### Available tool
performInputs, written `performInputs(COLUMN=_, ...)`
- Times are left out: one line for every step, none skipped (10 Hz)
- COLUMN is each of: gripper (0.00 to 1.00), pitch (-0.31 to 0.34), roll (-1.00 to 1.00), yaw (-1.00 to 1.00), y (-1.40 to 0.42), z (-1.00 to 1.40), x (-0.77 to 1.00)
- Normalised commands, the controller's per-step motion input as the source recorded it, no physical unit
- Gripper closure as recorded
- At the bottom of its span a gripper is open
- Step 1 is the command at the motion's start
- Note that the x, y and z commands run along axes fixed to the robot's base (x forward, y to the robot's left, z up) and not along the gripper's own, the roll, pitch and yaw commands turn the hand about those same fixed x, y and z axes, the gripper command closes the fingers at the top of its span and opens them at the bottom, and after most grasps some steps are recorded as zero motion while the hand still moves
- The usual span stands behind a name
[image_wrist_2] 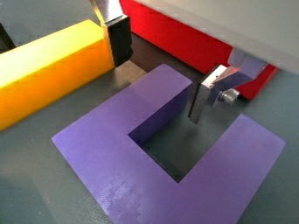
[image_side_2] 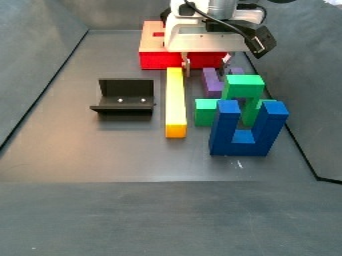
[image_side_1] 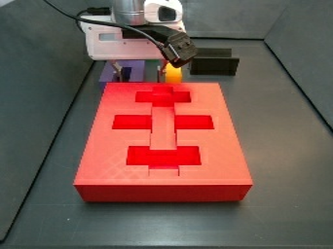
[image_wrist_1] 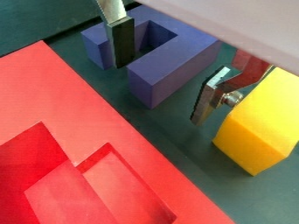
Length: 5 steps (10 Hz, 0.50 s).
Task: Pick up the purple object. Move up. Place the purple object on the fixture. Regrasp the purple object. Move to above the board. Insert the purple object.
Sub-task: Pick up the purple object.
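Note:
The purple object (image_wrist_1: 173, 63) lies flat on the floor beside the red board (image_wrist_1: 70, 131) and a yellow bar (image_wrist_1: 260, 122), its square notch facing the board in both wrist views. My gripper (image_wrist_1: 163, 68) is down at it and open, straddling one prong. One finger (image_wrist_2: 208, 94) stands inside the notch, the other finger (image_wrist_2: 118, 39) outside, beside the yellow bar (image_wrist_2: 47, 74). Small gaps show between the pads and the purple object (image_wrist_2: 117, 149). In a side view my gripper (image_side_2: 205, 64) is behind the board (image_side_2: 158, 52), and the black fixture (image_side_2: 123, 97) stands apart to the right.
A green block (image_side_2: 241, 92) and a blue U-shaped block (image_side_2: 249, 128) stand close beside the purple object (image_side_2: 211, 82). The yellow bar (image_side_2: 175, 100) lies between the fixture and the purple object. Dark walls enclose the floor.

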Motion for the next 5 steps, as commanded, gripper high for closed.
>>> performInputs(gripper=0.0, pitch=0.0, roll=0.01, yaw=-0.06, y=0.0, z=-0.06, x=0.0)
performInputs(gripper=0.0, pitch=0.01, roll=0.0, yaw=0.0, y=0.0, z=0.0, x=0.0)
performInputs(gripper=0.0, pitch=0.0, roll=0.0, yaw=0.0, y=0.0, z=0.0, x=0.0)
performInputs(gripper=1.0, pitch=0.0, roll=0.0, yaw=0.0, y=0.0, z=0.0, x=0.0)
performInputs(gripper=1.0, pitch=0.0, roll=0.0, yaw=0.0, y=0.0, z=0.0, x=0.0)
